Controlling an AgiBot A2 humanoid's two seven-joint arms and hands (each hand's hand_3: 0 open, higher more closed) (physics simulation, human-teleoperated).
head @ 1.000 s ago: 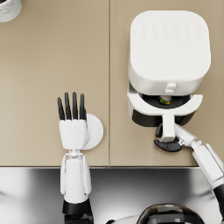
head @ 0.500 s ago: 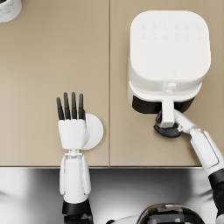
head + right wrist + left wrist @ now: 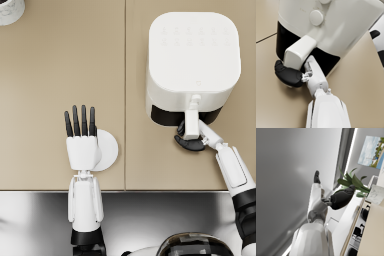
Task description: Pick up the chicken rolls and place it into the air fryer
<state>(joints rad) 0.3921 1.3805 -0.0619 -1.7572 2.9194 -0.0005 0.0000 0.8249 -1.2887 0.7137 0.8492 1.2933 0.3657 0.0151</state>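
Task judged nearly finished, with only release and withdrawal left. Air fryer [image 3: 193, 60] standing on the tan counter [image 3: 60, 75] with its drawer pushed in flush, only the white handle [image 3: 191, 122] sticking out toward the robot. Chicken rolls nowhere visible; presumably inside the shut air fryer, though not confirmable from any view. Right hand [image 3: 190, 142] at the handle, dark fingers [image 3: 287, 75] curled around and under its end, gripping it, also seen in the right wrist view. Left hand [image 3: 82, 145] well away from the air fryer, out flat with fingers straight and slightly apart, holding nothing, lying partly over a small white plate [image 3: 109, 150] that shows bare. Pale round container [image 3: 10, 10] at the counter's far corner, far from the air fryer.
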